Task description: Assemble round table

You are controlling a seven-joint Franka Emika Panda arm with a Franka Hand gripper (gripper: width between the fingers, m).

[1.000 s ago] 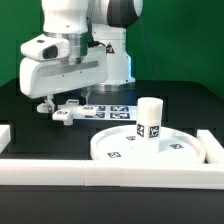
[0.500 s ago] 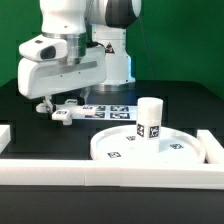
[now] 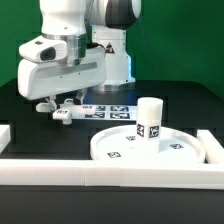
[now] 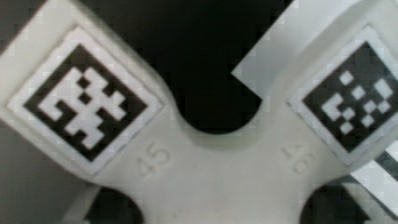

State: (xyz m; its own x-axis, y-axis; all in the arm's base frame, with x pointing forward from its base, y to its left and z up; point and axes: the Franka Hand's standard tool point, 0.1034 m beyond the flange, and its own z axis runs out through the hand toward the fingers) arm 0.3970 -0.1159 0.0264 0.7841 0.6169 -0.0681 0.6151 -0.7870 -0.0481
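- Gripper sits low at left-centre of the exterior view, right above the cross-shaped piece; in contact with it.
- Jaws are about half open, closed on the cross-shaped piece.
- In the wrist view the cross-shaped piece fills the frame, blurred, with two tagged arms showing.
- Round disc lies flat on the black table, lower right of the exterior view.
- Cylinder stands upright on the disc.
- Marker board lies mid-frame, just beside the cross.
- Border bar runs along the bottom.
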